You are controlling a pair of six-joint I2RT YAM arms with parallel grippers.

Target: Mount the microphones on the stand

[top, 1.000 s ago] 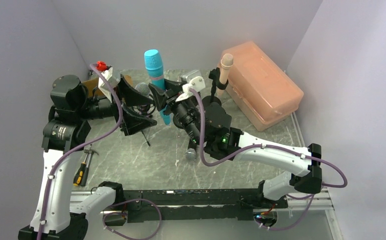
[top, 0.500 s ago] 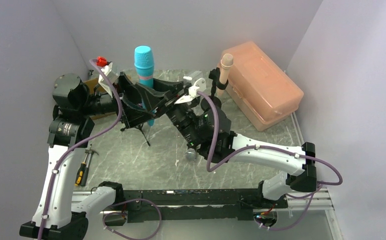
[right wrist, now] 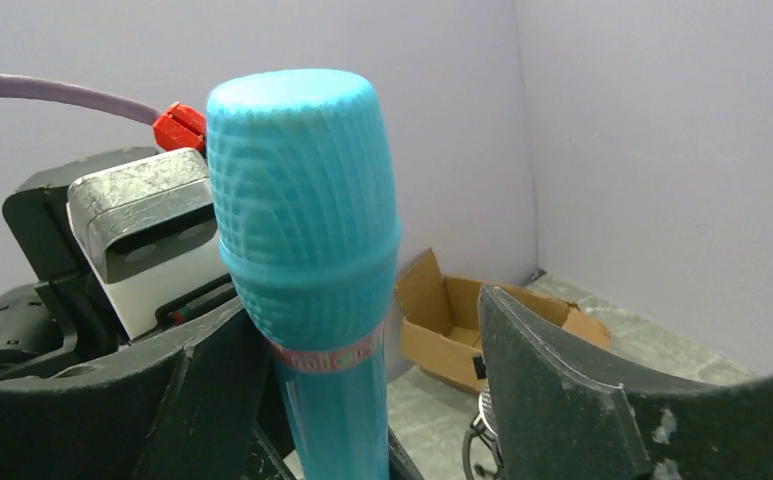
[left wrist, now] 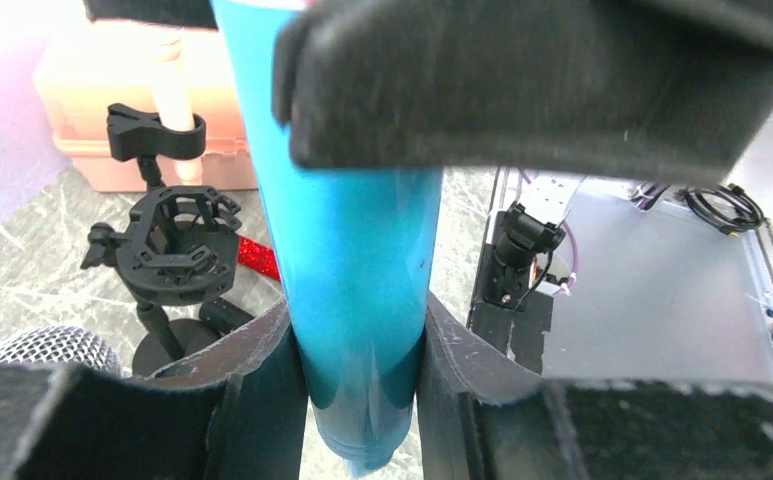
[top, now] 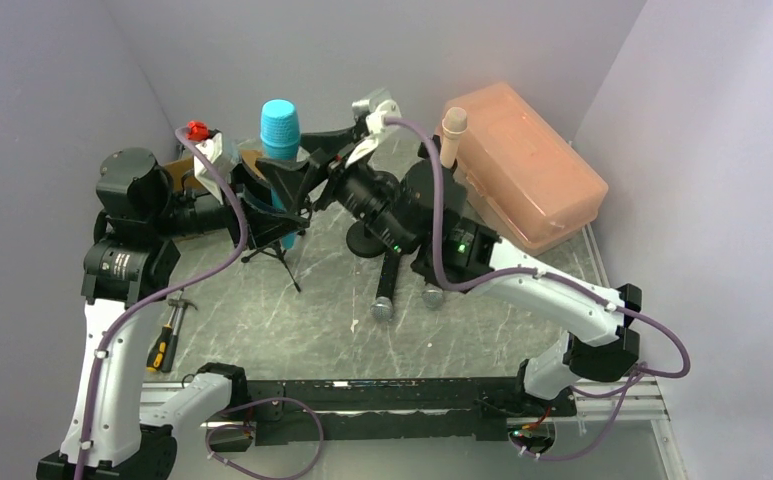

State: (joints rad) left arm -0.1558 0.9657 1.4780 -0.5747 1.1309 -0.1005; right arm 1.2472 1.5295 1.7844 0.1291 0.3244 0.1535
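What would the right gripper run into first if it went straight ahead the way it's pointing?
The blue microphone, which stands between the right gripper's open fingers and is clamped by the left gripper. Behind it, probably the left wrist camera.

We take this for a robotics lab test cell: bare lavender walls point(top: 382, 50) box in a marble-patterned table point(top: 302, 320), two white-and-black arms point(top: 112, 340) are bolted to a metal rail point(top: 382, 395) at its edge, purple cables point(top: 662, 340) trail loose, and a cardboard box point(right wrist: 452, 320) sits in a corner.
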